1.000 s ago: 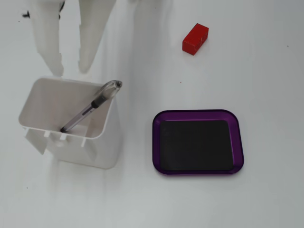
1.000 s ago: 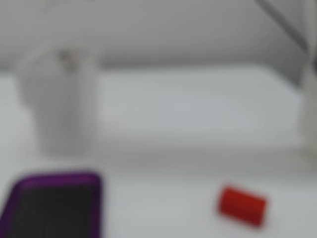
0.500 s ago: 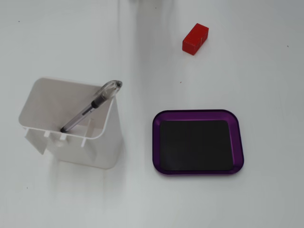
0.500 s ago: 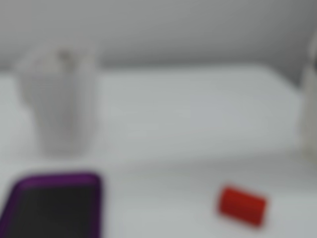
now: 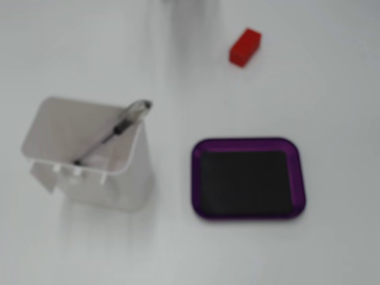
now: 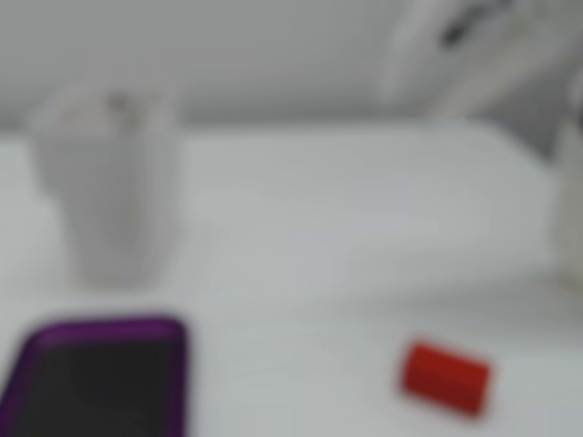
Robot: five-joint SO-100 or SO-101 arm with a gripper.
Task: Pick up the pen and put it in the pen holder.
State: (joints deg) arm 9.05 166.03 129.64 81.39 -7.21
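A: What is your pincer doing?

B: You are getting no usable view of it. A blurred white arm [image 6: 474,45] is showing at 1 o'clock in a fixed view; open or clenched cannot be told.

A: And the pen?

B: The pen [image 5: 113,132] is leaning inside the pen holder [image 5: 127,190], cap at the rim's 2 o'clock corner. The purple tray [image 5: 205,208] is sitting at 3 o'clock of the holder, the red block [image 5: 245,47] at 2 o'clock.

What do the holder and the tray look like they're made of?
Holder: likely translucent frosted plastic. Tray: glossy purple rim, probably plastic or coated metal, with a matte black inside; the blur leaves it open.
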